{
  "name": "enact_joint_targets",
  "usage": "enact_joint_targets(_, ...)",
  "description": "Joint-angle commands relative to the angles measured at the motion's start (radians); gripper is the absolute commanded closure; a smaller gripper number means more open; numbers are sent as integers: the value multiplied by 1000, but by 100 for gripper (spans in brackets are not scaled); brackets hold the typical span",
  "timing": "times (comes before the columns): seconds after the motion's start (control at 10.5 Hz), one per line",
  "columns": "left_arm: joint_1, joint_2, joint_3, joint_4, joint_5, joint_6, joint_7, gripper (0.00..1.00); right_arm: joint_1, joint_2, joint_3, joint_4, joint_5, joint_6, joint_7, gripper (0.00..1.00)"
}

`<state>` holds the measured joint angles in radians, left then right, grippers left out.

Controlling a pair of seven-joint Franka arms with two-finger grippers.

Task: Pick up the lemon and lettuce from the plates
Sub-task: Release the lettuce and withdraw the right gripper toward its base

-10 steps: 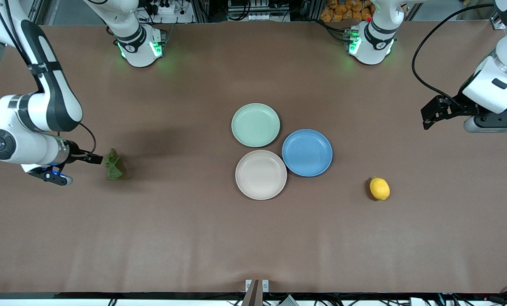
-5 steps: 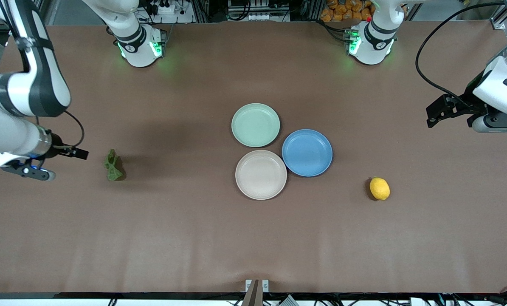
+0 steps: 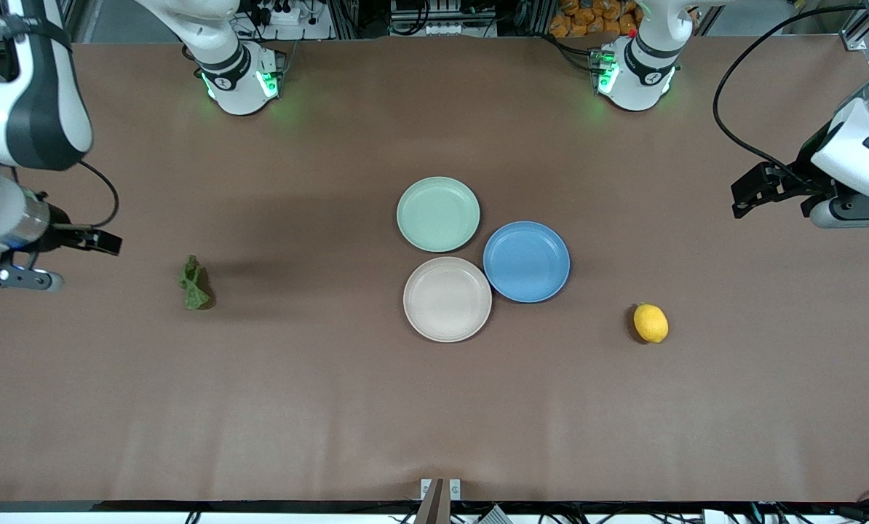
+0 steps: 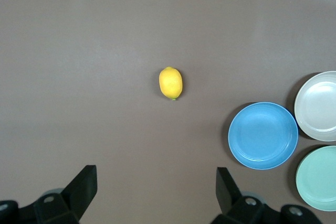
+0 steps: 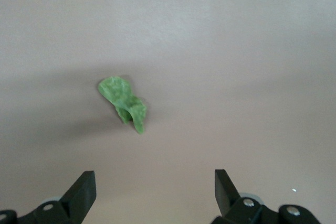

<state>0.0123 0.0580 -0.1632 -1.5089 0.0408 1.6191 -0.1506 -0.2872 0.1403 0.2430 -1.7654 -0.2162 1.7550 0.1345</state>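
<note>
The lettuce [image 3: 194,284] lies on the bare table toward the right arm's end; it also shows in the right wrist view [image 5: 125,102]. The lemon [image 3: 651,323] lies on the table toward the left arm's end; it also shows in the left wrist view [image 4: 170,83]. The mint green plate [image 3: 438,214] and the beige plate [image 3: 447,298] at mid-table are empty. My right gripper [image 3: 103,241] is open and empty, up over the table's end beside the lettuce. My left gripper [image 3: 746,196] is open and empty, up over the table's other end.
A bright blue plate [image 3: 526,261], empty, touches the two other plates on the side toward the left arm's end. The arm bases [image 3: 239,80] stand at the table's edge farthest from the front camera.
My right gripper has drawn away from the lettuce toward the table's end and risen. My left gripper has shifted slightly. Lettuce and lemon stay put.
</note>
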Motion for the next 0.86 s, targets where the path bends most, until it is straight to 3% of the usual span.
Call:
enact_joint_targets(0.0,-3,-12,11,-8,-29,-10,28,0,49,-33,-54,98,35,-130,-52,0)
enact_joint_targets(0.19,-2,-12,11,-8,-29,-10,28,0,52,-73,-60,150,78,-173,-55,0)
enact_joint_targets(0.48,-2,-12,11,-7,-29,-10,28,0,114,-102,-129,225,86,-241,-55,0)
enact_joint_targets(0.76,-2,-14,11,-8,-29,-10,28,0,112,-100,-133,306,100,-242,-53,0)
